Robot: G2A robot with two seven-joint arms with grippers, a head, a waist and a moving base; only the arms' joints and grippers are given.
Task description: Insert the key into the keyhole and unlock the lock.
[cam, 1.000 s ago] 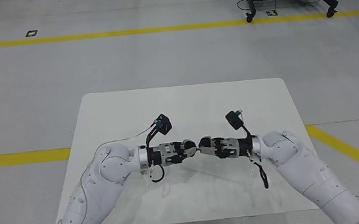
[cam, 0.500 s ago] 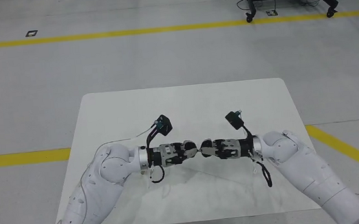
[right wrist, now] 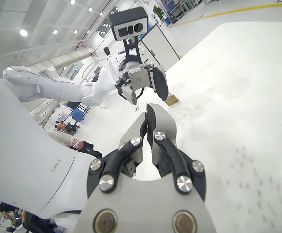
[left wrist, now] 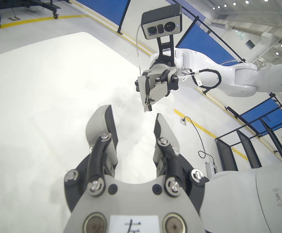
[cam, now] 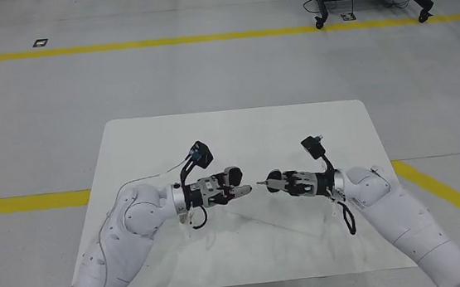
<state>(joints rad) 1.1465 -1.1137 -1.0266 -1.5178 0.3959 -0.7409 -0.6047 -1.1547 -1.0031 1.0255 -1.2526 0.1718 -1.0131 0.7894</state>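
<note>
- left gripper [left wrist: 132, 114] hangs over the white table [cam: 213, 137], its fingers spread apart with nothing between them.
- the brass lock [right wrist: 172, 99] lies on the table close to the left gripper.
- right gripper [cam: 270, 180] faces the left one, near but apart, clenched on the thin key [cam: 261, 183], whose tip points at the left gripper.
</note>
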